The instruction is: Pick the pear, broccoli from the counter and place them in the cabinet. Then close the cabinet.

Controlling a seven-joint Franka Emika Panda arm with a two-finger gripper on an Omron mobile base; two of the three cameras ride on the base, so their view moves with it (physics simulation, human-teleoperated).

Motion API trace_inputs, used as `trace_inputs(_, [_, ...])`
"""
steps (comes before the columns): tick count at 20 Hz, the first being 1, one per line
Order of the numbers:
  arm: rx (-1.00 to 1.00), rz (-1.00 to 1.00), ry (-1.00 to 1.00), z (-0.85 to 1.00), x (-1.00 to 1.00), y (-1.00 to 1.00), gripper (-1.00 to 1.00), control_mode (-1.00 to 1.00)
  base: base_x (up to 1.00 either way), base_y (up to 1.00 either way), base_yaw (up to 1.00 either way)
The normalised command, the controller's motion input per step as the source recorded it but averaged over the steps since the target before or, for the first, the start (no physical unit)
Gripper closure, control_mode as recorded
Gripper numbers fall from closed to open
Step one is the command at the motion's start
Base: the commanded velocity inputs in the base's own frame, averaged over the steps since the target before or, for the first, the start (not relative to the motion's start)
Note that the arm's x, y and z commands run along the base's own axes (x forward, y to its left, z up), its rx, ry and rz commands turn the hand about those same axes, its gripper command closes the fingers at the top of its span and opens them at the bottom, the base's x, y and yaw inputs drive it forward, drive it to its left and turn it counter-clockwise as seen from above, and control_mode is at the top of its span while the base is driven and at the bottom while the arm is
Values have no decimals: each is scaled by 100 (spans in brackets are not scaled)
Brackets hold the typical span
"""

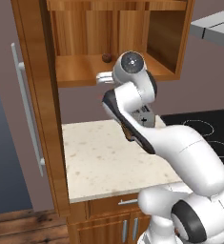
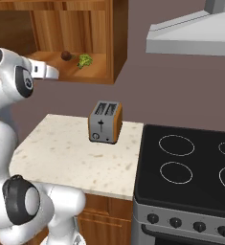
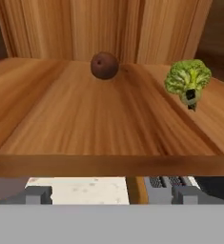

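Broccoli point(image 3: 188, 82) and pear point(image 3: 104, 65) lie beyond the open pincer point(image 3: 111, 194).

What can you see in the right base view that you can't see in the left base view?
Right base view alone: the broccoli lying on the cabinet shelf just right of the pear, and the stove knobs.

Left base view alone: the open cabinet door with its long silver handle, and the wooden floor.

Both: the pear on the shelf, the cabinet, the speckled counter, the black stovetop and the white arm.
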Motion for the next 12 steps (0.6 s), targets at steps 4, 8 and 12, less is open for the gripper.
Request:
trace_inputs(4, [0, 1, -4, -80, -100, 0, -100, -100, 0, 0, 0])
trace_inputs(8, [-1, 0, -19, -96, -95, 0, -100, -100, 0, 0, 0])
trace_inputs(12, [-9, 4, -31, -62, -80, 0, -100, -100, 0, 0, 0])
